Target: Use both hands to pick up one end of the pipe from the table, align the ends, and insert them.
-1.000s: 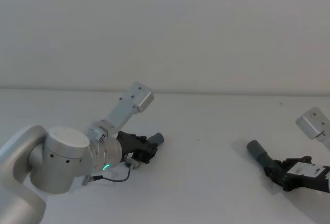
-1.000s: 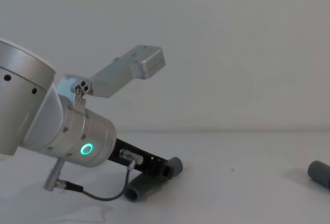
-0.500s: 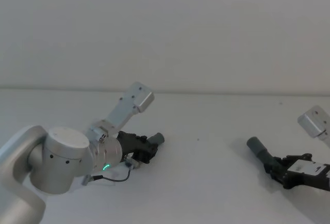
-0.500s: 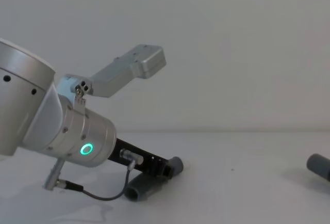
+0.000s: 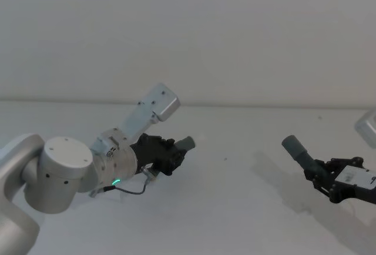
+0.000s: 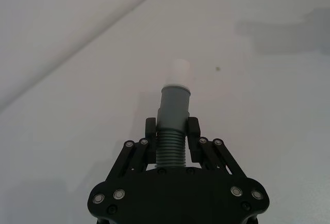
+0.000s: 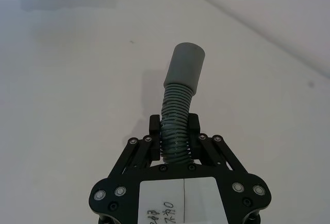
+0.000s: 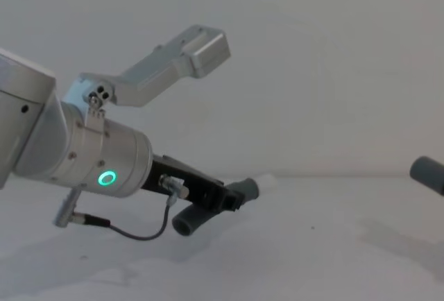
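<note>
In the head view my left gripper, out on the silver arm, is closed on the bent grey piece left of centre. My right gripper sits near the right edge, clamped on the ribbed sleeve. The two parts are well apart. From the shadows lying on the white table, I judge both are lifted clear of it.

In the left wrist view the fingers pinch the ribbed stretch of the bent piece from both sides. Its collar and whitish tip stick out past them, free and unobstructed.

In the right wrist view the jaws are drawn in on the sleeve's ribbed section. The smooth mouth end stands out beyond them, leaning a little to one side. I cannot see into the opening from here.

In the chest view the bent piece hangs above the table with its tip aimed toward the sleeve, whose end pokes in at the right edge.

So I judge the pick-up is done and aligning is the step in hand. Next I need to bring the two arms together across the gap and turn the wrists until tip and mouth share one axis. Only then do I push the tip in. The sleeve's ribbed part looks flexible, so its mouth may droop off line.
</note>
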